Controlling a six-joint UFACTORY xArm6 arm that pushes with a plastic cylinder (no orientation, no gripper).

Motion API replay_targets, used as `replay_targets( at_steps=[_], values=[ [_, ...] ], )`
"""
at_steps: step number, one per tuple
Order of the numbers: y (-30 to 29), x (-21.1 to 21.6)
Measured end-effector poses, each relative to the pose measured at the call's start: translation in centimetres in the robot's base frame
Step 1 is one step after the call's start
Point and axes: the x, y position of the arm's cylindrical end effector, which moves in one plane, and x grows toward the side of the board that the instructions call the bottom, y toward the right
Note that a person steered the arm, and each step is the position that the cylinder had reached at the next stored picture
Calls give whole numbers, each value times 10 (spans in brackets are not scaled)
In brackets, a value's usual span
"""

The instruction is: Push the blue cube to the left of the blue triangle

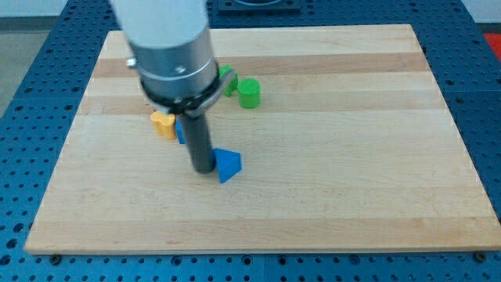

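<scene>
My tip (202,168) down on the table (344,172), just beside the blue triangle (228,165)

No jaws on this rod. The triangle sits at 3 o'clock of my tip, seemingly touching it. The blue cube (180,131) is mostly hidden behind the rod, at 11 o'clock of the triangle, beside a yellow block (163,123). A green cylinder (248,92) and another green block (226,80) lie at 1 o'clock

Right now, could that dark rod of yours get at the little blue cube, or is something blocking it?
Probably yes. My tip rests just left of the blue triangle. The blue cube peeks out behind the rod, beside the yellow block. Nothing seems to lie between them.
</scene>
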Motion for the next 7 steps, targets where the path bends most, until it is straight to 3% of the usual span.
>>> replay_targets(
  at_steps=[1,5,6,7],
  values=[
    [24,-38],
    [-68,-93],
    [-101,-62],
    [-92,-39]
  ],
)
